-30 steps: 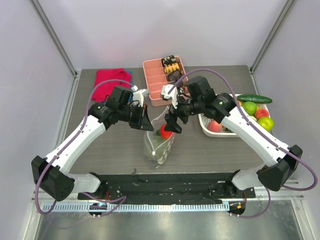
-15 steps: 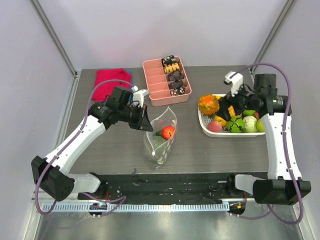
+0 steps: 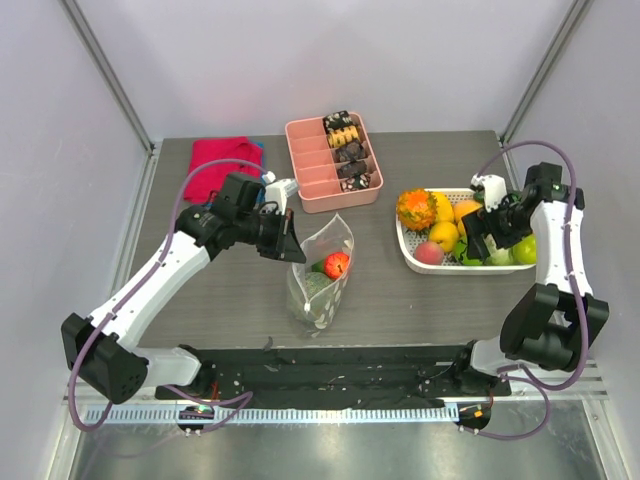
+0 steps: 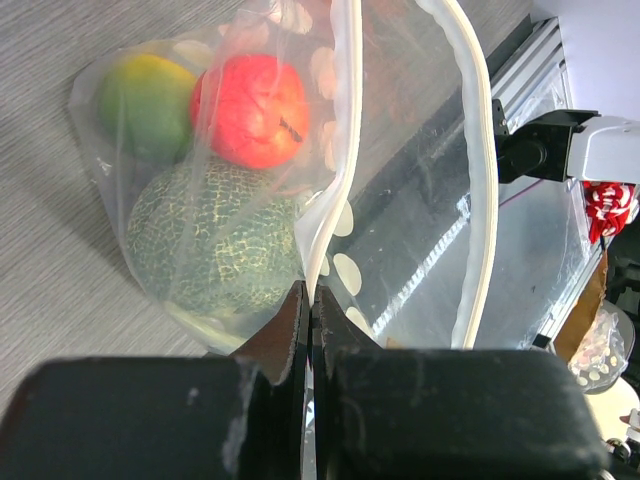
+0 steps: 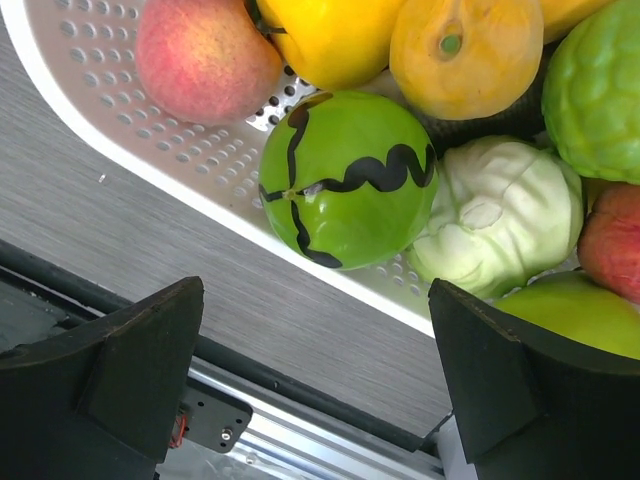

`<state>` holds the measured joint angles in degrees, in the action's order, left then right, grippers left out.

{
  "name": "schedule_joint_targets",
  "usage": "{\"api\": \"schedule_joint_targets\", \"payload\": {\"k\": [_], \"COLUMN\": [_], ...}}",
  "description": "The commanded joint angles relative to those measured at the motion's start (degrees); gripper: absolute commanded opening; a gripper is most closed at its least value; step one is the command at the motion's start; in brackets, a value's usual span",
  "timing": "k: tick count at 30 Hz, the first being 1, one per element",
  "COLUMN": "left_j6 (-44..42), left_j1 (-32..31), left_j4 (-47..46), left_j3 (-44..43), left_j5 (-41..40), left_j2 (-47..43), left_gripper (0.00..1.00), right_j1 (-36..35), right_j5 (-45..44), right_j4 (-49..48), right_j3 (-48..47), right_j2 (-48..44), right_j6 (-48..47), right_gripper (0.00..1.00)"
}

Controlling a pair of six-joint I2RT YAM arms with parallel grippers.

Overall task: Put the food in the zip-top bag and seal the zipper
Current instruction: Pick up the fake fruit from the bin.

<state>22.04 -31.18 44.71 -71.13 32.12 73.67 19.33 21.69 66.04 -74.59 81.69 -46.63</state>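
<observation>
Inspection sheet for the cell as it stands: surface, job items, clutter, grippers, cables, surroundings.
Surface: grey table, no damage seen.
Job's things: zip-top bag held open, zipper unsealed; red fruit, yellow-green fruit, netted green melon inside; white basket of food.
Clutter: pink tray of snacks, red cloth.
Grippers: left gripper shut on the bag's edge; right gripper open above the basket, empty.
Cables: purple cables loop along both arms, clear of the bag.
Surroundings: pale walls, metal frame posts; cardboard box, container of pale things and red-and-white item beyond the table.
</observation>
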Motion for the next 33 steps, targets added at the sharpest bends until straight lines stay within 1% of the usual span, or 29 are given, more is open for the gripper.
{"api": "schedule_joint_targets", "payload": {"k": [1, 7, 8, 11, 20, 23, 24, 25, 26, 29, 31, 32, 33], "left_j6": [-1.0, -0.9, -0.9, -0.9, -0.9, -1.1, -1.1, -1.1, -1.2, -1.2, -1.3, -1.5, -1.4], "left_j1": [-0.3, -0.3, -0.3, -0.3, -0.3, -0.2, -0.2, -0.3, -0.2, -0.3, -0.3, -0.3, -0.3], "left_j4": [-0.8, -1.1, -1.2, -1.3, -1.4, -1.2, -1.1, -1.2, -1.1, -1.0, -0.9, -0.9, -0.9], "left_j3": [-0.8, -0.7, -0.7, -0.3, 0.3, 0.3, 0.3, 0.3, 0.4, 0.5, 0.6, 0.6, 0.6], "left_j5": [-0.3, -0.1, -0.1, -0.3, -0.8, -1.0, -1.0, -1.1, -1.2, -1.2, -1.2, -1.2, -1.3], "left_j2": [-0.5, 0.0, -0.1, -0.2, 0.2, 0.1, 0.0, -0.3, -0.4, -0.7, -0.9, -1.1, -1.2], "left_gripper": [0.0, 0.0, 0.0, 0.0, 0.0, 0.0, 0.0, 0.0, 0.0, 0.0, 0.0, 0.0, 0.0], "right_j1": [-1.0, -3.3, -3.4, -3.9, -5.8, -5.8, -5.8, -5.8, -5.8, -5.7, -5.7, -5.7, -5.7], "right_j5": [-2.3, -6.9, -8.9, -9.7, -7.2, -6.9, -6.9, -6.8, -6.6, -5.4, -3.7, -0.5, 2.6], "right_j4": [-6.6, -15.2, -17.7, -18.7, -19.5, -17.9, -17.3, -16.5, -14.6, -11.6, -8.0, -6.3, -4.4], "right_j3": [3.4, 6.6, 6.9, 7.2, 11.0, 10.7, 9.7, 9.1, 8.3, 4.5, -0.2, -2.1, -6.5], "right_j2": [-0.3, 1.2, 1.7, 2.9, 2.8, 2.2, 1.7, 1.3, 0.8, -2.1, -4.1, -4.7, -4.9], "right_j6": [5.5, 11.3, 12.3, 13.7, 15.5, 15.4, 15.3, 15.3, 15.4, 15.5, 15.9, 16.0, 15.3], "right_gripper": [1.0, 1.0, 1.0, 1.0, 1.0, 0.92, 0.84, 0.79, 0.7, 0.59, 0.55, 0.52, 0.5]}}
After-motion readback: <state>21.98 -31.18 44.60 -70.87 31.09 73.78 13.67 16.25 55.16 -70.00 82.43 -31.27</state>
